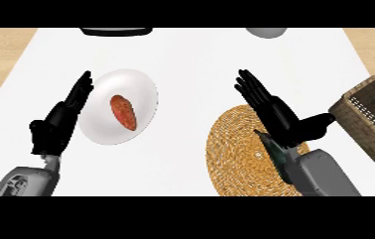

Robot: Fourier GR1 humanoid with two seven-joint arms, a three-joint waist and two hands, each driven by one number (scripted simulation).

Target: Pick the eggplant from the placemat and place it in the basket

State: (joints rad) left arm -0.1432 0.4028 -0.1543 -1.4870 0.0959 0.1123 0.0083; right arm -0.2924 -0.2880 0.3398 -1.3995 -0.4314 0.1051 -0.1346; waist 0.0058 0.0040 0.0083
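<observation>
Both hands are open, holding nothing: right hand [277,115] hovers over the placemat [234,153], eggplant [273,151] under its wrist, basket [359,111] beside its thumb; left hand [58,121] rests.

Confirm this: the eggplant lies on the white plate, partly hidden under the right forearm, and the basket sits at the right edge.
Not quite. The eggplant lies on the woven placemat, not the white plate, which holds a reddish food item. The head view shows this. The rest holds: the right forearm partly hides it, and the basket sits at the right edge.
</observation>
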